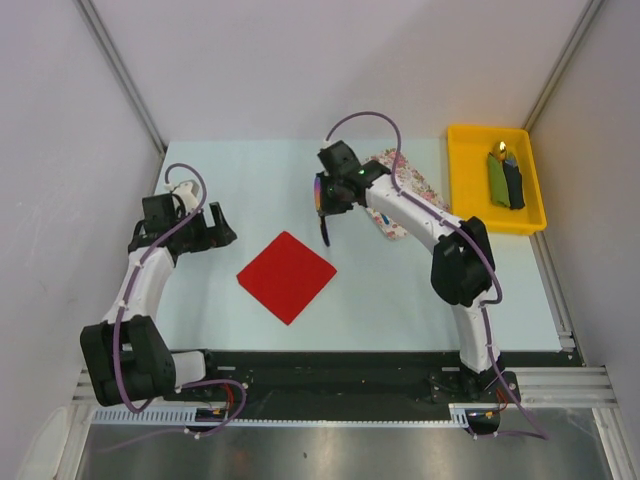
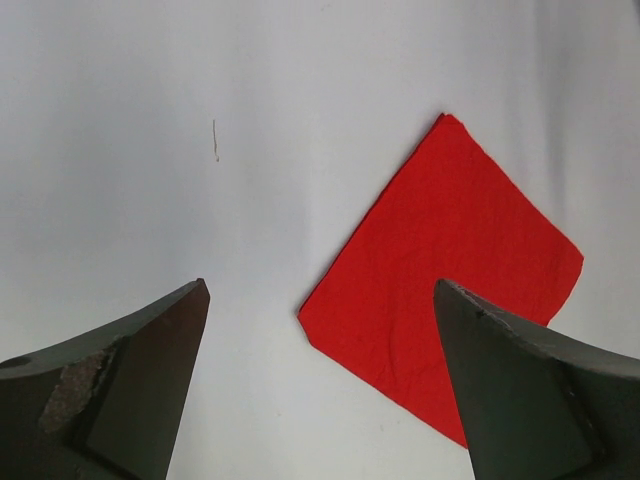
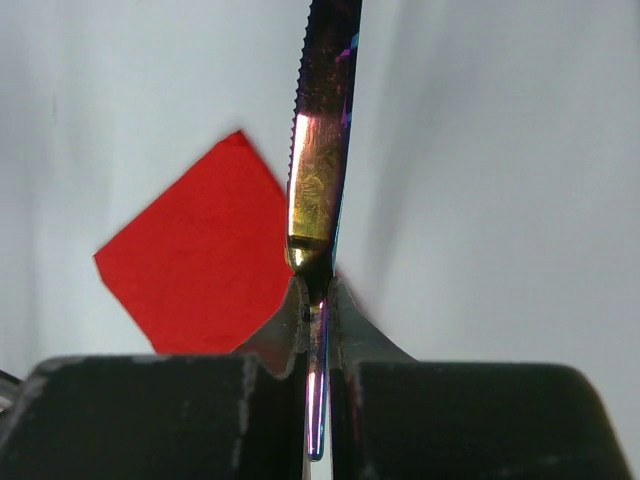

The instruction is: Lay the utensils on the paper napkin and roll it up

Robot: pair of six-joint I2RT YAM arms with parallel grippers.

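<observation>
At the near edge, both arms rose from a black rail bolted along the pale, matte blue-green worktop. Just beyond it, left of centre, the bright red square paper napkin lay flat and unrolled, turned like a diamond, its thin sheet faintly crinkled, with nothing on it.

Farther back on the left, the left gripper hung with its dark wedge-shaped fingers spread wide around nothing. One inner pad was scuffed pale, and the napkin showed on the worktop beyond them.

Past the napkin's far right edge, the right gripper was clamped narrowly on a slim iridescent metal knife, gripping its handle. The glossy blade shone gold, blue and purple, with a finely serrated edge. The knife was held over the bare worktop, apart from the napkin.

Behind the right arm lay a rectangular cloth with a pink floral print. At the far right stood a glossy yellow plastic tray holding a green roll and a dark roll, side by side.
</observation>
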